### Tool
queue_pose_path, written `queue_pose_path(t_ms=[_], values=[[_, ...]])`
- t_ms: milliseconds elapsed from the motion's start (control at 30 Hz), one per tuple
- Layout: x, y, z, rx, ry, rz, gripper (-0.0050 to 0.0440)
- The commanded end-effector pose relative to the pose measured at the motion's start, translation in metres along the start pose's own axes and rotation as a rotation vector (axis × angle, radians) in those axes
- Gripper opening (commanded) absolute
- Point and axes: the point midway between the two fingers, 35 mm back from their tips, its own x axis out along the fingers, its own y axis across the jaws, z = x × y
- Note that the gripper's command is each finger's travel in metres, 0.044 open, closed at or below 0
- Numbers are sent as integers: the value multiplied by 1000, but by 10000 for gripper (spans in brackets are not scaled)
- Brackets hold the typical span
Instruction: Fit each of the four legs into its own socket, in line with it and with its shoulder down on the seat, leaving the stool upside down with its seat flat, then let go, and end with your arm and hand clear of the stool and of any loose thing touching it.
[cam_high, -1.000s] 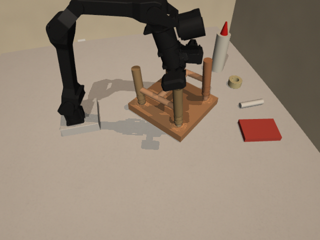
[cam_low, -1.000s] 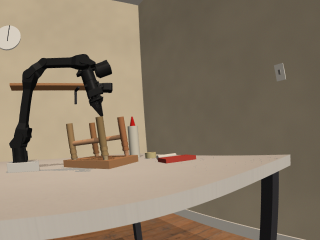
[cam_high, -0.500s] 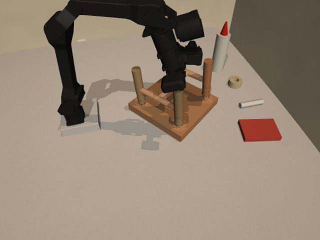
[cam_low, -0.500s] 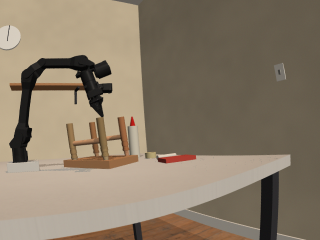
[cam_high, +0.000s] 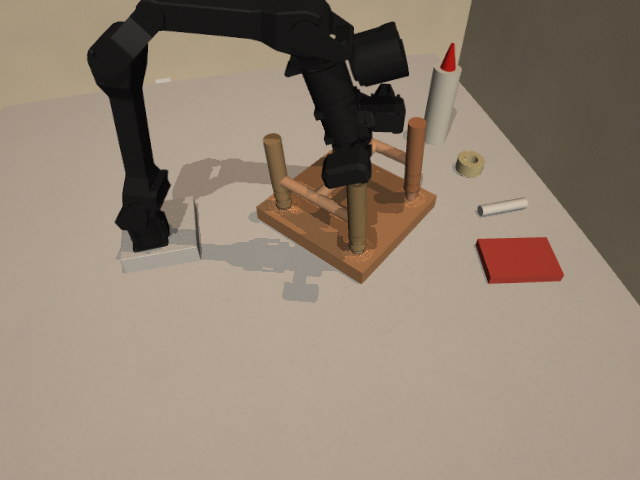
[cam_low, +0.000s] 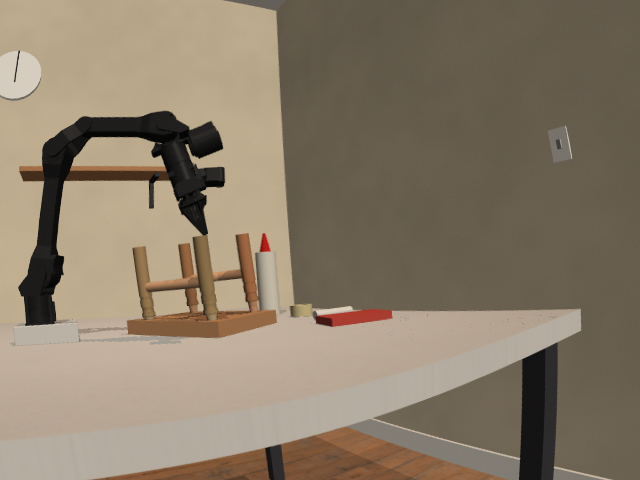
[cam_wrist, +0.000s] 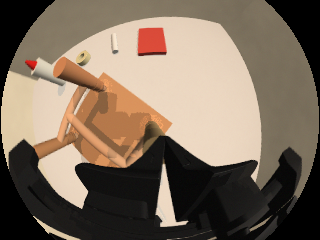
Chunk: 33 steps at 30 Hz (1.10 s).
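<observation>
The stool seat (cam_high: 398, 219) (cam_low: 170, 328) (cam_wrist: 135, 107) lies flat, underside up, with four legs standing on it. My gripper (cam_low: 206, 233) (cam_wrist: 163, 139) is shut and empty, its tips at or just above the top of the near olive leg (cam_high: 356, 219) (cam_low: 205, 273); contact is unclear. The other olive leg (cam_high: 275, 165) (cam_low: 141, 273) stands at the left. The right orange leg (cam_high: 415, 155) (cam_low: 245, 263) (cam_wrist: 80, 75) shows a narrow part between its ringed end and the seat. The far orange leg (cam_low: 187, 273) (cam_wrist: 52, 146) is mostly hidden by the arm in the top view.
Stretchers (cam_high: 312, 196) (cam_wrist: 97, 140) run between the legs. A white bottle with a red tip (cam_high: 442, 105) (cam_low: 267, 281) stands behind the right leg. A tape roll (cam_high: 469, 167), a white rod (cam_high: 502, 206) and a red block (cam_high: 519, 259) (cam_wrist: 152, 41) lie to the right.
</observation>
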Motion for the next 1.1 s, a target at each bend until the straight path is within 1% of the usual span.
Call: queue_pose_path(t_ms=[0, 1067], values=[[27, 11, -13, -18, 83, 32, 0], [30, 11, -14, -18, 83, 32, 0]])
